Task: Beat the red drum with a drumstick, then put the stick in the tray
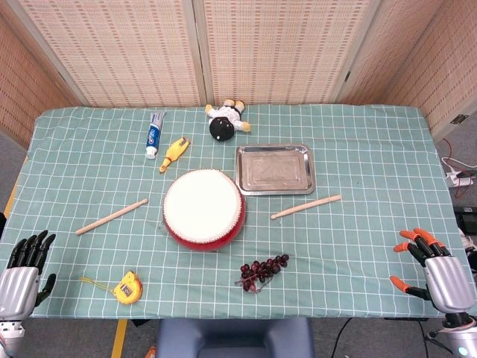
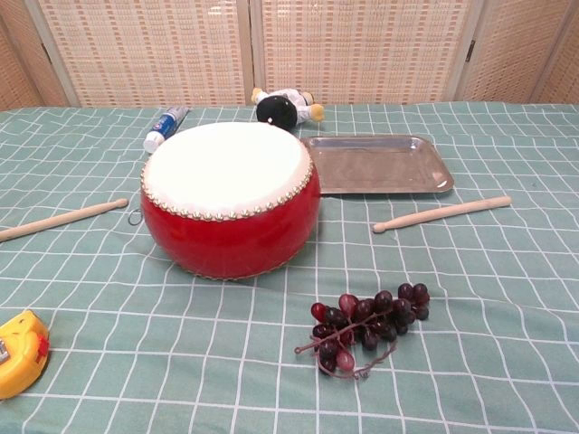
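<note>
The red drum point(image 1: 203, 206) point(image 2: 230, 197) with its white skin stands at the table's middle. One wooden drumstick point(image 1: 306, 206) point(image 2: 442, 213) lies to its right, just below the empty metal tray point(image 1: 275, 169) point(image 2: 378, 165). A second drumstick point(image 1: 112, 216) point(image 2: 60, 219) lies to the drum's left. My left hand point(image 1: 24, 271) hovers at the near left corner, fingers apart and holding nothing. My right hand point(image 1: 436, 270), with orange fingertips, hangs at the near right edge, also empty with fingers spread. Neither hand shows in the chest view.
A toothpaste tube point(image 1: 155, 134) point(image 2: 166, 127), a yellow rubber chicken point(image 1: 174, 154) and a doll point(image 1: 228, 118) point(image 2: 284, 108) lie behind the drum. Dark grapes point(image 1: 263, 271) point(image 2: 371, 325) sit in front of it, a yellow tape measure point(image 1: 127, 288) point(image 2: 18, 352) at the near left.
</note>
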